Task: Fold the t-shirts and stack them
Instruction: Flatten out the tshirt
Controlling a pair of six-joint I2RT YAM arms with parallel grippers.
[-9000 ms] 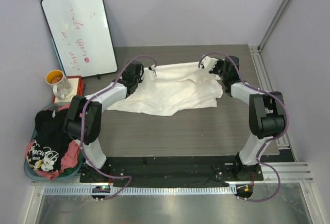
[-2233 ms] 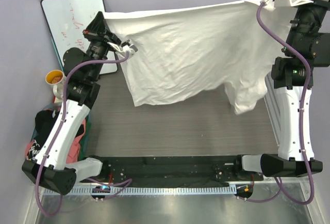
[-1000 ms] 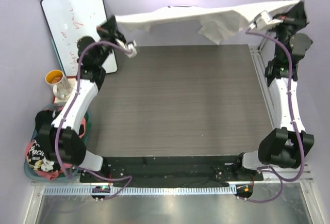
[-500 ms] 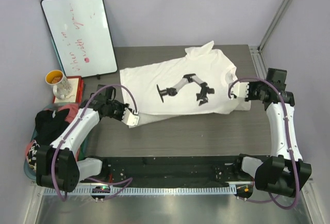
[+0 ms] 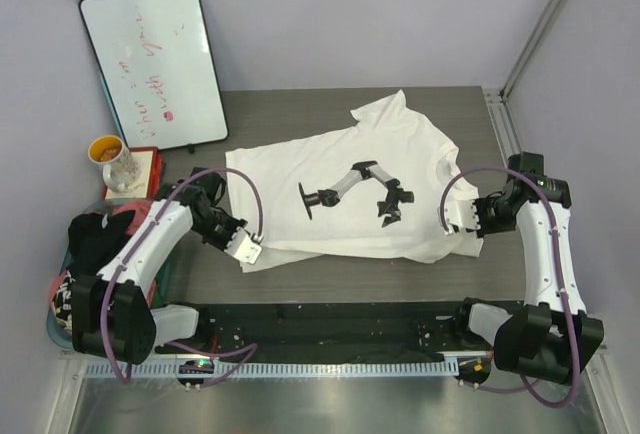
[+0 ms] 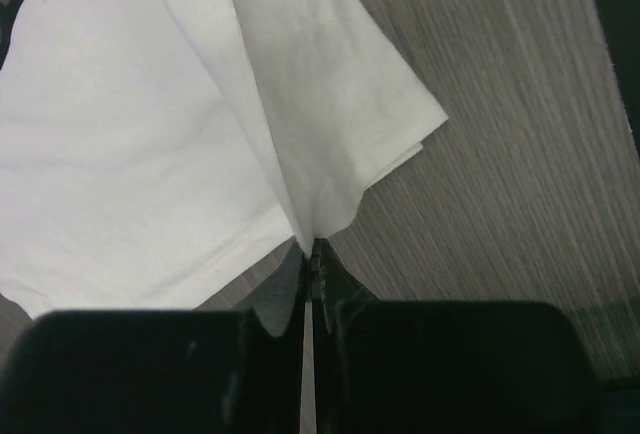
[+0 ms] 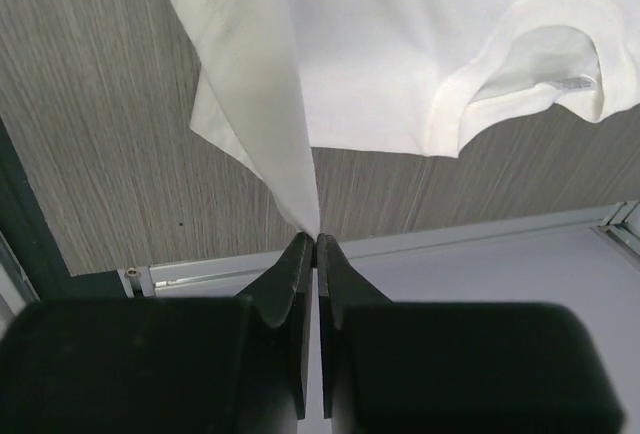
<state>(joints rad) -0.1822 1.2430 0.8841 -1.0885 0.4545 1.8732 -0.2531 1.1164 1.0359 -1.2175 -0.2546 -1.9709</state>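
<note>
While white t-shirt (image 5: 340, 194) lies spread graphic-up mid-table, L gripper (image 5: 250, 249) is clamped on its near-left corner; R gripper (image 5: 462, 222) clamped on right edge near collar; black t-shirt (image 5: 95, 254) sits in basket (image 5: 52, 330) at left.

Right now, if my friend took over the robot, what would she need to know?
Left gripper: shut on a hem corner of the white t-shirt.
Right gripper: shut on that shirt's edge near the collar.
Done: white shirt spread flat on the table, graphic up.
Left: fold it. The black t-shirt and pink-red t-shirt lie heaped off the table's left side, unfolded. Nothing is stacked yet.
</note>
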